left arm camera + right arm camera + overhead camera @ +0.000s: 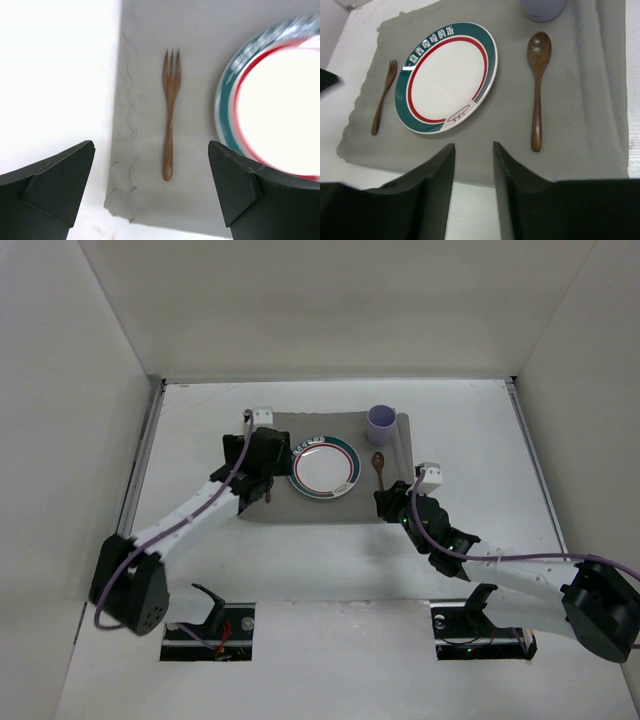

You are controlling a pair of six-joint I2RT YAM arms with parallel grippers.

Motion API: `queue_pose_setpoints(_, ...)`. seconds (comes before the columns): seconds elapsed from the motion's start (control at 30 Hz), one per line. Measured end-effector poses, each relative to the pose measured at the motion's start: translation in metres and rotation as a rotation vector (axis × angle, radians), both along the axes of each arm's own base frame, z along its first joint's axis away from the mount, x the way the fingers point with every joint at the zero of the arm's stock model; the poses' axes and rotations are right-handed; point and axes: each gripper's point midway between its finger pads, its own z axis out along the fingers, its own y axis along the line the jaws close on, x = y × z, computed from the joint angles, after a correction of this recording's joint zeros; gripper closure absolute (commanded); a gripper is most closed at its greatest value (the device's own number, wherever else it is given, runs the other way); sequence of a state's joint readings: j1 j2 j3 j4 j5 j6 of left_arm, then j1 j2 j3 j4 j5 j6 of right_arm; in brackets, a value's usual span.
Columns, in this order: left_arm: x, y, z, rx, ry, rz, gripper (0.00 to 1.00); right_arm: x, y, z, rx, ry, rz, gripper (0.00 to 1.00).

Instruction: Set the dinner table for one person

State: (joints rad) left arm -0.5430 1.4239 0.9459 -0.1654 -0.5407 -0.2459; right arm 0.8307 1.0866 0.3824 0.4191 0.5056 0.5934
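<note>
Plain white dinner table (200,570), metal rails (140,468) down its left and right sides, 1 grey placemat (320,510) lying flat toward the far middle.

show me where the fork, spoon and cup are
fork (169,125), left wrist view, middle of its handle
spoon (537,95), right wrist view, upper part of its handle
cup (381,424), top external view, its open top
</note>
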Motion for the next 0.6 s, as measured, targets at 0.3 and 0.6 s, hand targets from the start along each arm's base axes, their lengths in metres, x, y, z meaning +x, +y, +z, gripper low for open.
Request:
queue_pose_setpoints(0.3, -0.055, 0.051, 0.086, -0.327, -0.363, 0.172, 0.0, -0.001, 0.0, 0.002, 0.004, -0.002, 0.001, 0.82)
queue_pose_setpoints(0.6, -0.126, 0.145, -0.009, -0.477, -0.386, 0.628, 0.0, -0.011, 0.011, -0.002, -0.019, -0.003, 0.026, 0.6)
